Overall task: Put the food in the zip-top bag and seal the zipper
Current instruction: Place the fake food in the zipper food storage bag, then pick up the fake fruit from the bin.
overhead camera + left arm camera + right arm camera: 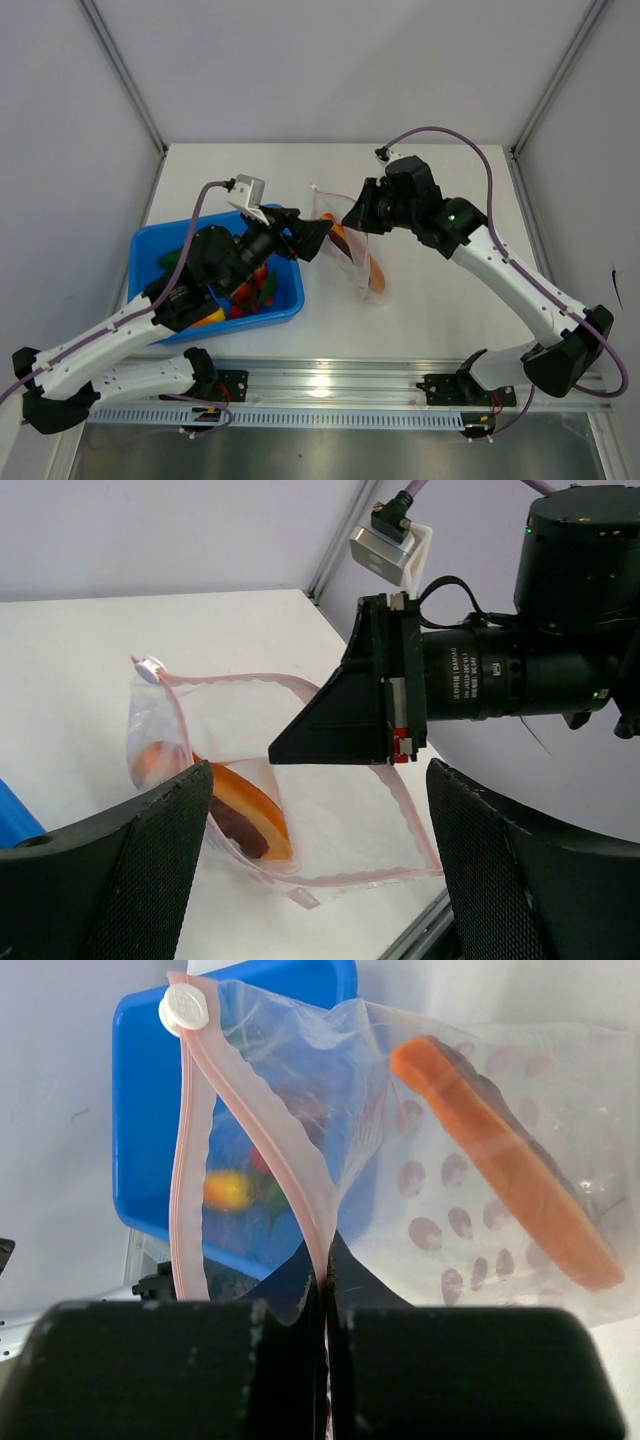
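Bag (355,262) sits mid-counter, its mouth open. Left of it, one blue tray (145,250) shows three foods: green piece (170,258), yellow piece (208,318), tomatoes (255,290). Left fingers (130,870) are spread apart and empty at the bag's mouth. One hot dog (250,805) lies inside the bag. Right fingers (150,1370) are clamped on its zipper (255,1120).

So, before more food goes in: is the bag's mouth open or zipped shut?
Open: the zipper gapes, its strips apart, while the right gripper pinches one edge of the bag.

Open clear zip-top bag (340,815) with pink zipper (250,679) holds a hot dog in a bun.
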